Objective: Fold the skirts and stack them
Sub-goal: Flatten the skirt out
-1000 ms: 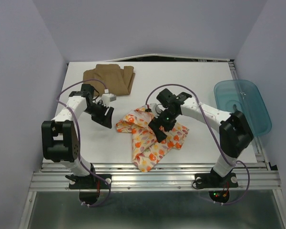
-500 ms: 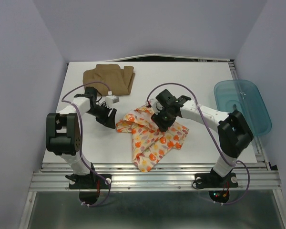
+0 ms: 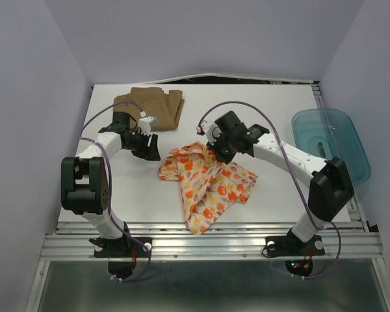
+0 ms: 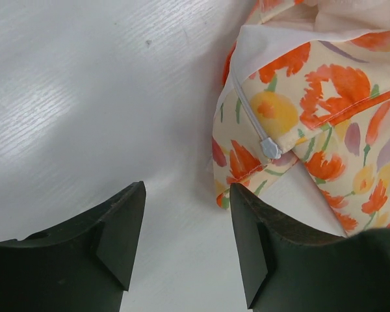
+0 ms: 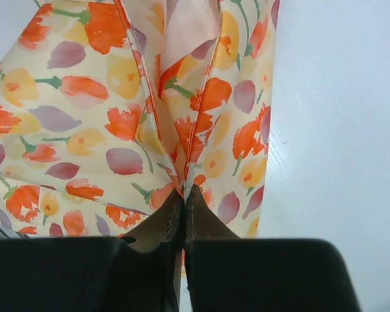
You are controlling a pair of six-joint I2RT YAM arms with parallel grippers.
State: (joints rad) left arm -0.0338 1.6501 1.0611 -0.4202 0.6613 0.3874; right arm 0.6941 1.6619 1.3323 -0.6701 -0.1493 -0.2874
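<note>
Open left hand beside printed skirt

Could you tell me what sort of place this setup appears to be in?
Probably a lab test cell: a white table boxed in by plain walls, with two robot arms bolted to an aluminium rail.

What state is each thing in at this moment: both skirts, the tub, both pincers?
printed skirt, unfolded and crumpled, one fold pinched.
tan skirt, folded, lying at the back, untouched.
teal tub, at the far right, apart from both skirts.
left pincer, open, holding nothing, just beside the printed skirt's edge.
right pincer, shut on the printed skirt.
</note>
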